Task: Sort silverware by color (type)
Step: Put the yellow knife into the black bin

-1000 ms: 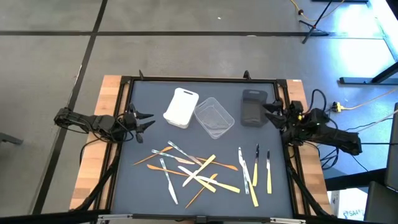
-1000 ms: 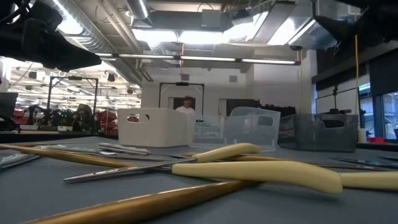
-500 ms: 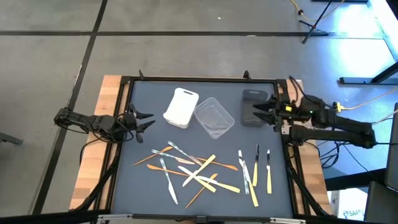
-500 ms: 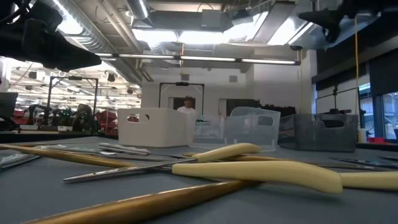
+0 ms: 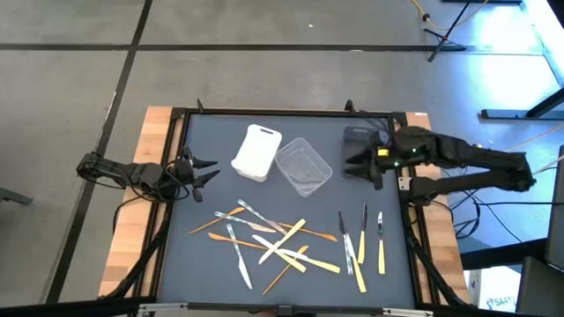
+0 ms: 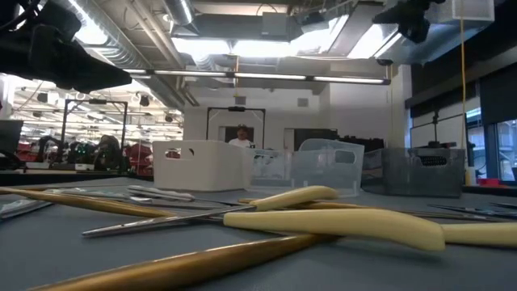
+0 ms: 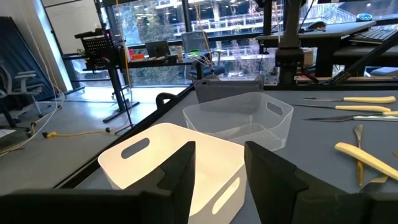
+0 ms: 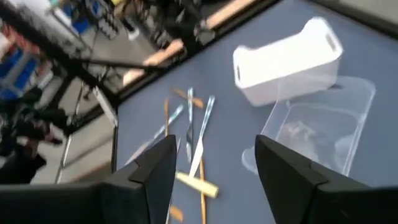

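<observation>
Overhead frame: silverware [image 5: 278, 242] scattered lower centre of grey table [image 5: 203, 255], small separate row lower right.

Right gripper [image 5: 351, 165], jaws apart and empty, hovers right of centre over dark grey tub [image 5: 357, 141]. Left gripper [image 5: 209, 170], jaws apart, empty, waits at left table edge.

Risk: pieces crisscross (several overlapping in pile), so pinch could lift two colours at once or flick neighbour off table.

Look: slim flat pieces; clear-whitish, yellow, tan-orange wood-like. White tub [image 5: 256, 151] and clear tub [image 5: 303, 166] upper centre.
</observation>
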Robot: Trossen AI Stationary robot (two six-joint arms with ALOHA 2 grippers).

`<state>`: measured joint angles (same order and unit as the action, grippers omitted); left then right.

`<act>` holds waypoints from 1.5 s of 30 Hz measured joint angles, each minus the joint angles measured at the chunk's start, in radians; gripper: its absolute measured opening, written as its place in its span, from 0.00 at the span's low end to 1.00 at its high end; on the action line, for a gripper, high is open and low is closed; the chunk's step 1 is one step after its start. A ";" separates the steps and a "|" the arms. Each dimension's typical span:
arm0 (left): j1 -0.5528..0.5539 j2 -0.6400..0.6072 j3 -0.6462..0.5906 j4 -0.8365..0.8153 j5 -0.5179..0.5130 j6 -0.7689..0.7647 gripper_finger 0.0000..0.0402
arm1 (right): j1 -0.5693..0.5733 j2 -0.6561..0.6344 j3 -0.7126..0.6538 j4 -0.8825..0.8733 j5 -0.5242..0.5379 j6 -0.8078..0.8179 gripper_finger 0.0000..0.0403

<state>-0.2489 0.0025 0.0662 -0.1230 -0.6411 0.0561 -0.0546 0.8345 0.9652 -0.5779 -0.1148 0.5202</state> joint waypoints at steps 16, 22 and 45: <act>0.000 0.000 0.000 0.005 0.145 -0.003 0.33 | 0.459 0.183 0.051 -0.202 0.368 0.423 0.51; 0.000 0.000 0.000 0.014 0.164 -0.003 0.33 | 0.554 0.273 0.051 -0.296 0.419 0.637 0.51; 0.000 0.000 0.000 0.057 0.162 -0.001 0.33 | 0.768 0.677 0.050 -0.367 0.155 1.232 0.51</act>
<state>-0.2489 0.0027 0.0662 -0.0659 -0.4795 0.0555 0.7134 1.5115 1.0157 -0.9446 0.0407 1.7522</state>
